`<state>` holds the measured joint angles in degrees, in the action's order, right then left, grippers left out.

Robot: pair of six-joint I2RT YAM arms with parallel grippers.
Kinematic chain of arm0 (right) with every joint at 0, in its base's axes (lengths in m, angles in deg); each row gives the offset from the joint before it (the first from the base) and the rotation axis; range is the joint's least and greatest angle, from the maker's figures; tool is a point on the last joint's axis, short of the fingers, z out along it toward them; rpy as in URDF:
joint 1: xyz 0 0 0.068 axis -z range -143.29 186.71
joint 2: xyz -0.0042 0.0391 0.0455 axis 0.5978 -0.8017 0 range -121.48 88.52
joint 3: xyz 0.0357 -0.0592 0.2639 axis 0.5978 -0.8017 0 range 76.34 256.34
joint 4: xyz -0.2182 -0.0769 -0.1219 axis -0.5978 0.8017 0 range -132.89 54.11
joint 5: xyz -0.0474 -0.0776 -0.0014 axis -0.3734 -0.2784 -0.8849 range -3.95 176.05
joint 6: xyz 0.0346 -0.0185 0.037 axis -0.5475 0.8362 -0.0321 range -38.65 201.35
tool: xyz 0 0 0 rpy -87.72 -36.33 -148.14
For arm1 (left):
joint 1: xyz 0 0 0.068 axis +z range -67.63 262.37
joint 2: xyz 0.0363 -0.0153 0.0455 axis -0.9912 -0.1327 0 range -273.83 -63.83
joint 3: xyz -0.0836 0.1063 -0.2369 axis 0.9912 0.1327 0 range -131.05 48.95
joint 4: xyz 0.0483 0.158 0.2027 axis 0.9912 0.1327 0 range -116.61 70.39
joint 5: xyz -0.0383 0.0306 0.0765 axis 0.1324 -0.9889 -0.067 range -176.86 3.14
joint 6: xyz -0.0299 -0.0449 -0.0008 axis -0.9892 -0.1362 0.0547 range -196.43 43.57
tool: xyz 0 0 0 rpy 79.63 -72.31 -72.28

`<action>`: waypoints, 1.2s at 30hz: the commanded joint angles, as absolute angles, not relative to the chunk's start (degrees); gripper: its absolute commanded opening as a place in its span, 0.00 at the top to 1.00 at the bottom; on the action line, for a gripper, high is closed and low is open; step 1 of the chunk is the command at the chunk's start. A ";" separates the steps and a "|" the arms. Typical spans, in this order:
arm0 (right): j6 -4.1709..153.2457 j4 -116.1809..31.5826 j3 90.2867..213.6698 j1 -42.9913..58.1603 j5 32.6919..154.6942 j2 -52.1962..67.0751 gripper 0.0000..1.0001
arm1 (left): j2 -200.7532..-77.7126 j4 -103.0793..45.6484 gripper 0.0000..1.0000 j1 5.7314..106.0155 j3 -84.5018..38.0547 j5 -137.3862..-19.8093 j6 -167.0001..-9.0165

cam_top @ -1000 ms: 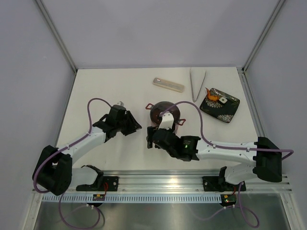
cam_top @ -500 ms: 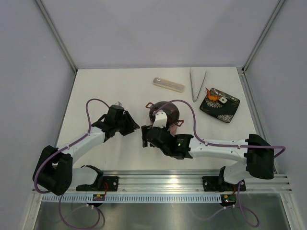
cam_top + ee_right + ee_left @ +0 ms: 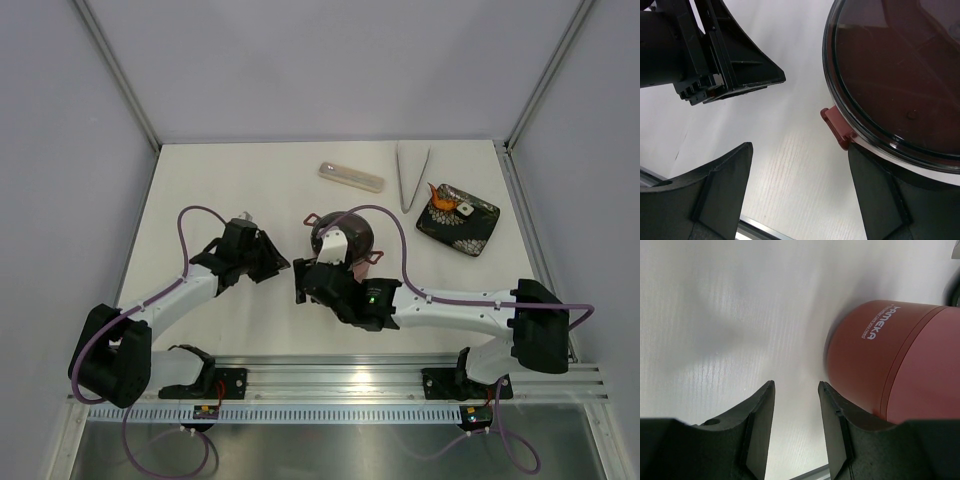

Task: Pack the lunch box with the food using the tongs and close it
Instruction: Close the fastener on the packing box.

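The lunch box (image 3: 345, 228) stands stacked at mid-table, maroon with a dark top lid (image 3: 895, 70) and a red latch (image 3: 837, 130). My left gripper (image 3: 278, 262) hovers just left of it, open and empty (image 3: 796, 385); its right finger (image 3: 835, 430) lies close beside the maroon wall (image 3: 890, 365). My right gripper (image 3: 300, 290) is at the box's near-left side, open wide over bare table (image 3: 799, 147), with one finger (image 3: 880, 200) at the lid's rim. The tongs (image 3: 410, 175) lie at the back right. The food, orange-red pieces (image 3: 440, 197) and a white piece (image 3: 464, 210), sits on the black tray (image 3: 470, 232).
A pale beige cutlery case (image 3: 350, 176) lies behind the lunch box. The left gripper's black body (image 3: 715, 55) fills the right wrist view's upper left. A purple cable (image 3: 395, 225) arcs over the box. An aluminium rail (image 3: 340, 375) runs along the near edge.
My right arm has shifted slightly left, its gripper still at the lunch box's near-left side, close to the left gripper. The left arm has barely moved.
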<state>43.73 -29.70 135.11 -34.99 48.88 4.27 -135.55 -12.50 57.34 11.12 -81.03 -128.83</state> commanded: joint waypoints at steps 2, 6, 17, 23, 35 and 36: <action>44.79 -30.76 137.96 -35.80 45.97 3.44 0.16 | -135.81 -14.39 0.56 57.85 11.42 -80.71 -127.84; 45.49 -31.12 138.48 -35.89 47.20 2.13 0.16 | -135.81 -14.31 0.56 58.11 11.68 -80.79 -127.76; 44.17 -31.55 138.22 -36.15 50.28 -0.60 0.16 | -135.37 -14.04 0.56 58.29 11.68 -80.88 -127.76; 44.00 -32.87 138.13 -36.15 51.42 -3.58 0.16 | -134.14 -13.34 0.56 58.64 11.68 -81.23 -128.02; 43.47 -33.32 135.32 -36.15 52.92 5.88 0.16 | -128.08 -12.46 0.57 61.45 13.52 -78.26 -127.58; 43.47 -32.97 135.23 -36.15 52.48 7.03 0.16 | -127.81 -14.46 0.59 61.28 14.57 -76.85 -127.32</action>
